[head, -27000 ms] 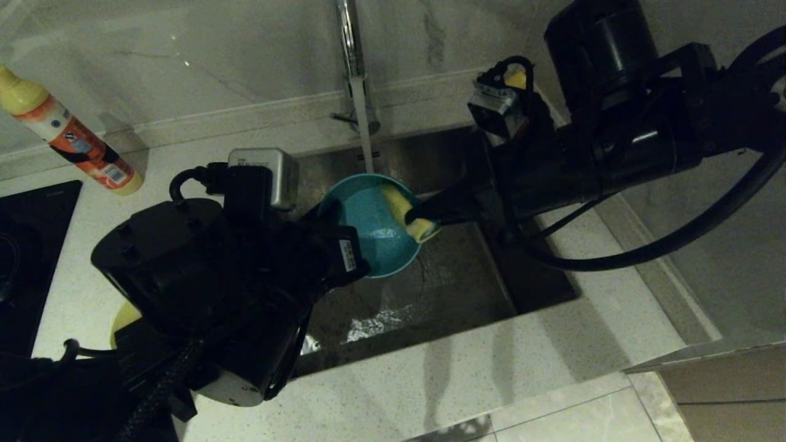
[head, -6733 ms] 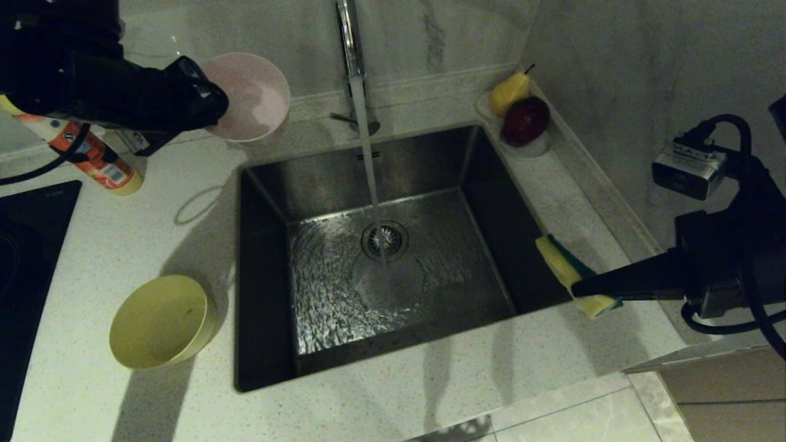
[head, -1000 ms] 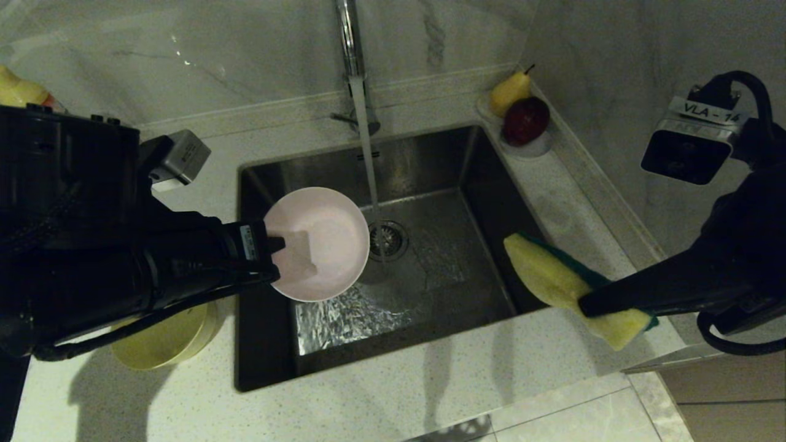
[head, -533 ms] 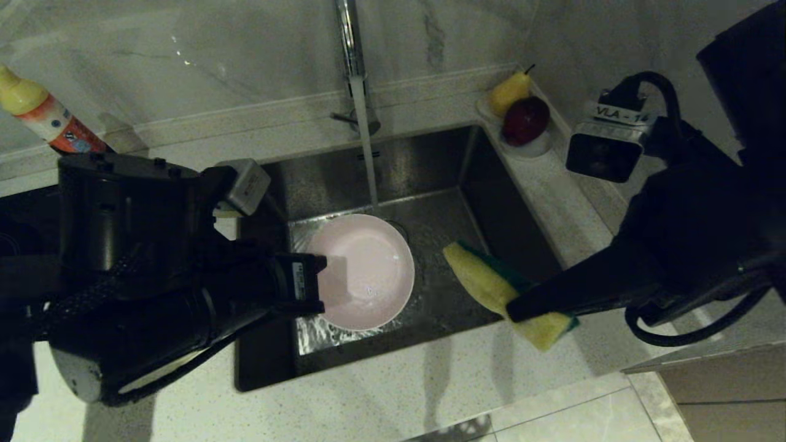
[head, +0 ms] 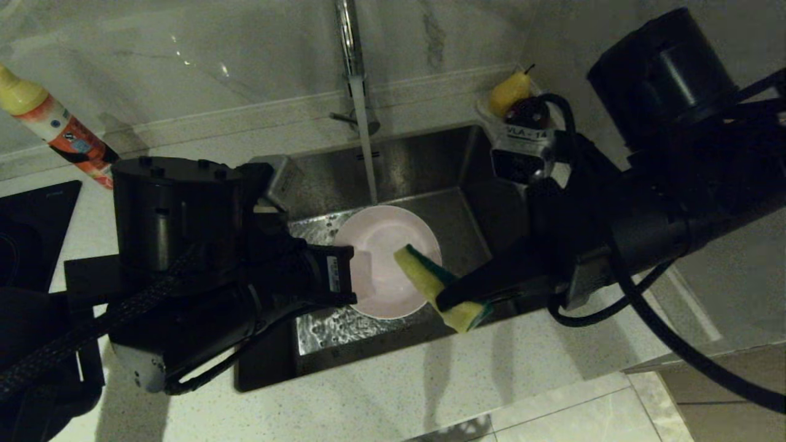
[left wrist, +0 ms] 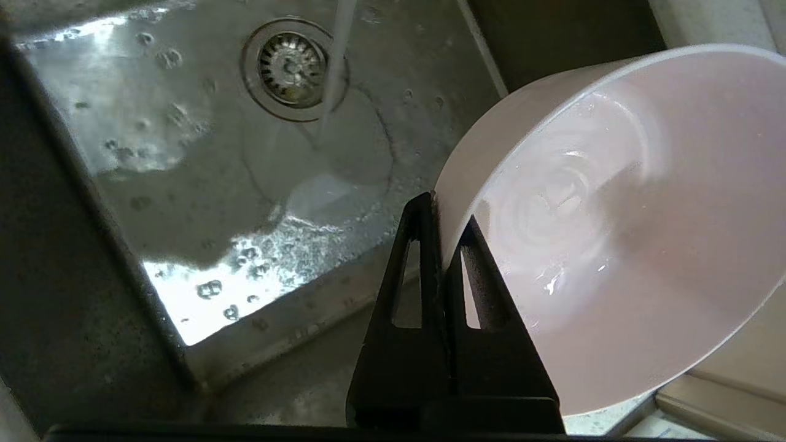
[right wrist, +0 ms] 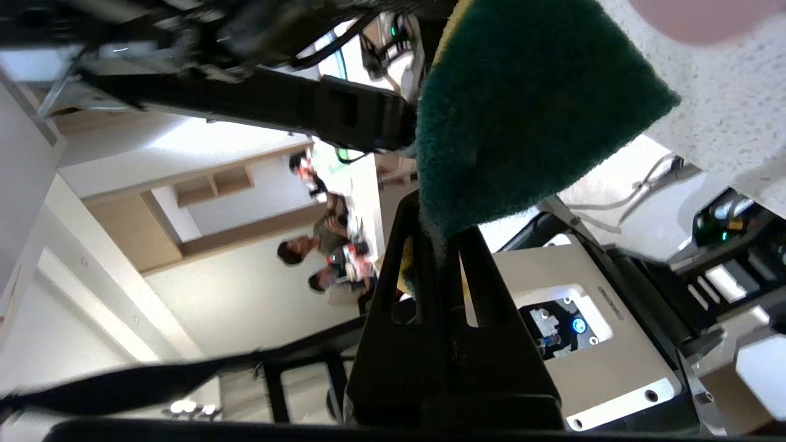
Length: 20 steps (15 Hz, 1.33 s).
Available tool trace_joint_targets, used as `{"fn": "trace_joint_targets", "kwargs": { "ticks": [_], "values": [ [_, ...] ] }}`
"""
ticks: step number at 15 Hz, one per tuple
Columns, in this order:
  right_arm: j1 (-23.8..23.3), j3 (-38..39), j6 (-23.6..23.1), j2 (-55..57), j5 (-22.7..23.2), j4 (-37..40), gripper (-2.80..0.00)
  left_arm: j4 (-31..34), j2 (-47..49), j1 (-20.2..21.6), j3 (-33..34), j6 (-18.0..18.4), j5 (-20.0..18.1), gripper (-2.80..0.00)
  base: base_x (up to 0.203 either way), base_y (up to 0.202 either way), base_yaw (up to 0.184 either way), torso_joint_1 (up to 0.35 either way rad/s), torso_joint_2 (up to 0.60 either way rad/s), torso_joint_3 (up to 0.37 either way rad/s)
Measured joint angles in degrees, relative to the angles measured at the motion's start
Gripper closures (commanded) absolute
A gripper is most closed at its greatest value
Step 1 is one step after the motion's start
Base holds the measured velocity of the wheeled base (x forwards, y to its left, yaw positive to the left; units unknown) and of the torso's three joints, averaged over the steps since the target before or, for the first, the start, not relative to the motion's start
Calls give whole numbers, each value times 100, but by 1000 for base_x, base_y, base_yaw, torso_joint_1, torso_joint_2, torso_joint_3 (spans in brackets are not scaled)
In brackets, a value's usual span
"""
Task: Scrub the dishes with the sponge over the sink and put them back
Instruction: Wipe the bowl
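A pale pink bowl (head: pixel 381 258) hangs tilted over the sink (head: pixel 417 159), its inside wet. My left gripper (head: pixel 351 276) is shut on the bowl's near-left rim; the left wrist view shows one finger inside and one outside the bowl (left wrist: pixel 614 233), with the gripper (left wrist: pixel 445 215) pinching the wall. My right gripper (head: pixel 451 299) is shut on the sponge (head: pixel 430 281), yellow with a green side (right wrist: pixel 528 104). The sponge overlaps the bowl's right rim; I cannot tell whether they touch. Water from the tap (head: pixel 349 37) falls past the bowl near the drain (left wrist: pixel 291 61).
A detergent bottle (head: pixel 55 135) leans at the back left beside a black hob (head: pixel 24 233). A pear (head: pixel 508 91) sits at the sink's back right corner, behind my right wrist. Speckled worktop (head: pixel 430 380) runs along the sink's front.
Both arms swung in over the sink. The pink bowl moved right and lower, beside the water stream. The sponge travelled left from the sink's right edge to the bowl's rim.
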Motion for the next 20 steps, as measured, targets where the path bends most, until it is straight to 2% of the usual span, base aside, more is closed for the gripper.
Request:
{"fn": "trace_joint_targets", "kwargs": {
  "ticks": [6,9,12,16,18,20],
  "values": [
    [39,-363,-5,549,-167,-6,0,-9,-5,-46,-41,0,8,0,0,0,0,0,0,0],
    [-21,-464,-4,711,-177,-17,0,-9,-13,-126,59,63,287,0,0,0,0,0,0,0],
    [-104,-585,-4,810,-177,-33,0,-168,-17,-231,159,505,541,0,0,0,0,0,0,0],
    [-129,-882,7,987,-260,17,0,-879,-6,-305,403,1036,846,0,0,0,0,0,0,0],
    [-110,-1037,7,1134,-279,24,0,-1271,-13,-347,573,1135,891,0,0,0,0,0,0,0],
    [-88,-1198,11,1284,-290,28,0,-1298,-22,-363,644,1154,895,0,0,0,0,0,0,0]
  ]
}}
